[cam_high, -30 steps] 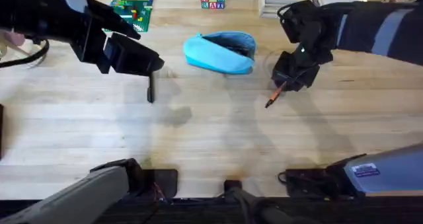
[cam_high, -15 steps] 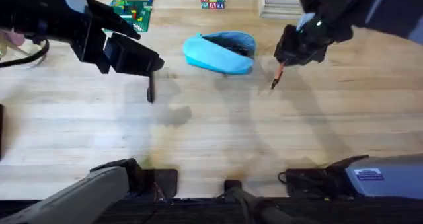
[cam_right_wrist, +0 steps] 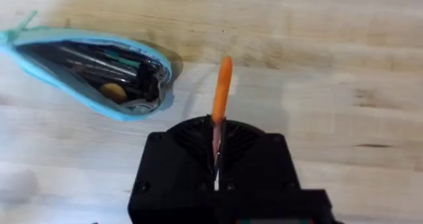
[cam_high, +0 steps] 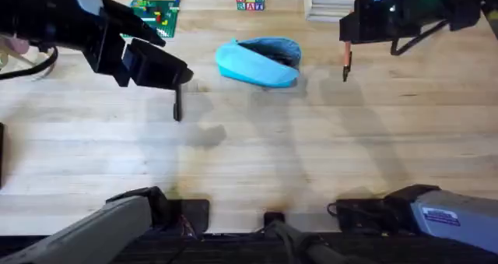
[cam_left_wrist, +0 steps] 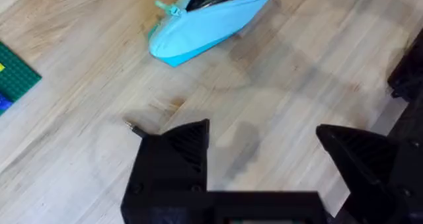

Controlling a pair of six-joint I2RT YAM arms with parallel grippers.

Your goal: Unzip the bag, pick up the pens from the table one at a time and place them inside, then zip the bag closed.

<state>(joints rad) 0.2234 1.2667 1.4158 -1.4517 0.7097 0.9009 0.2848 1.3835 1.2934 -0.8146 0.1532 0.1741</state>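
My right gripper (cam_right_wrist: 217, 159) is clamped on the orange pen (cam_right_wrist: 222, 85); I'd aim its tip into the open bag (cam_right_wrist: 99, 69) beside it, while my left gripper (cam_left_wrist: 264, 151) stays spread

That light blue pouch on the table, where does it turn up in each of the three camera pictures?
Overhead: the bag lies at top centre, between the two arms.
Left wrist: the bag is at the top, beyond the open left gripper.
Right wrist: the bag is at upper left, unzipped, beside the orange pen.
Shared landmark: the pale wood table.
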